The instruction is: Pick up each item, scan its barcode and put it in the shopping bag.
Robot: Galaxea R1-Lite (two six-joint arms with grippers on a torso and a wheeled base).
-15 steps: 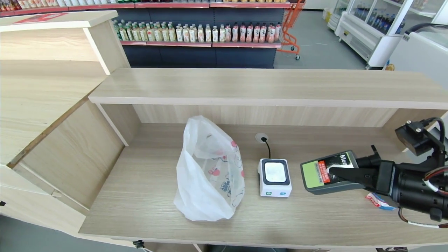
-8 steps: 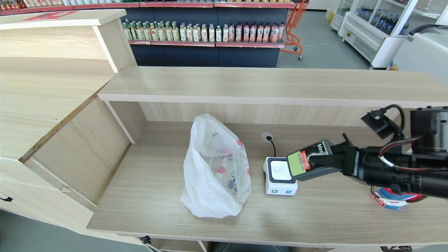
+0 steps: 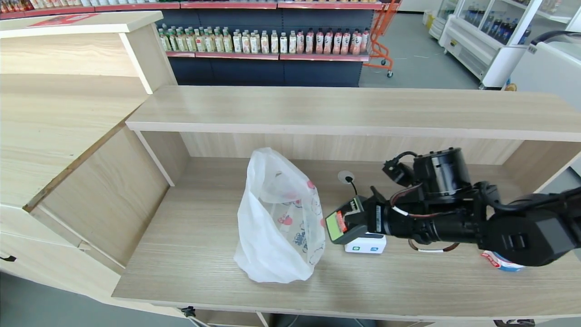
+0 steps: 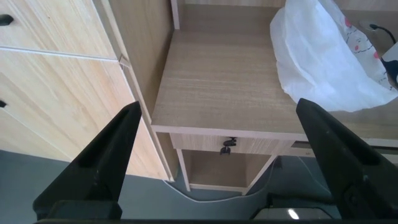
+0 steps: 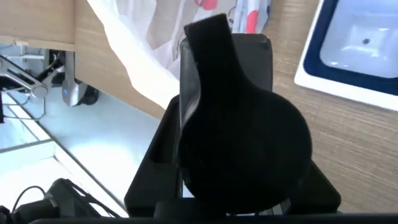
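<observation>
A pale wooden counter [image 3: 190, 254] is seen across the head view, backed by a raised ledge [image 3: 345, 109], beyond which shelves of bottles [image 3: 272, 43] are lined up. On the counter a white, translucent shopping bag [image 3: 277, 218] with red and blue prints is stood upright, its mouth hanging wide open. The right arm is stretched over the counter from the right side, and its right gripper [image 3: 358, 218] is clamped on a dark grey box [image 3: 340, 225] with a green and red label; the box is held in the air, tilted, just beside the bag and over the edge of the scanner nearest the bag. Whether box and bag touch cannot be told. In the right wrist view one black finger [image 5: 236, 137] is pressed flat on the box [image 5: 258, 53], with the bag [image 5: 155, 43] and the scanner [image 5: 354, 43] beneath. The left gripper [image 4: 217, 162] is held off the counter's near corner [image 4: 217, 81], its fingers spread wide with nothing between them. The white scanner [image 3: 365, 244] is set on the counter beside the bag, its cable led to a round grommet [image 3: 346, 176]. A small red, white and blue packet [image 3: 497, 263] is partly hidden under the right arm.
</observation>
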